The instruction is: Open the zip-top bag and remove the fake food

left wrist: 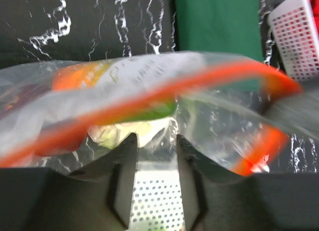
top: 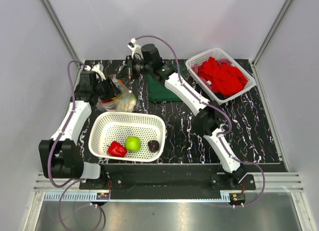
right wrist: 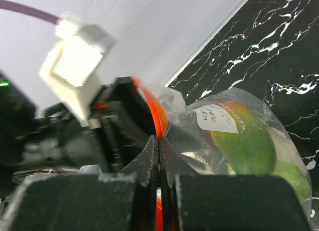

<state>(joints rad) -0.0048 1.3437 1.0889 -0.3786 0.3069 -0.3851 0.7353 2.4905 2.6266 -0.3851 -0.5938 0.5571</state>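
Observation:
The zip-top bag (top: 121,93) hangs above the table's back left, and its red-orange zip strip (right wrist: 157,115) is pinched in my shut right gripper (right wrist: 159,137). Through the clear film I see the orange-green mango (right wrist: 245,141), the white label (right wrist: 215,118) and the cauliflower (top: 127,102). My left gripper (left wrist: 154,137) is at the bag's open mouth with its jaws apart. Clear film lies at its tips and the cauliflower (left wrist: 124,132) just beyond them. In the top view the left gripper (top: 108,91) is at the bag's left and the right gripper (top: 126,71) at its upper edge.
A white basket (top: 149,118) in front of the bag holds a red pepper (top: 117,149), a green apple (top: 132,142) and a small dark piece (top: 153,146). A folded green cloth (top: 160,90) lies behind. Another basket (top: 199,59) with red cloths (top: 223,75) stands at the back right.

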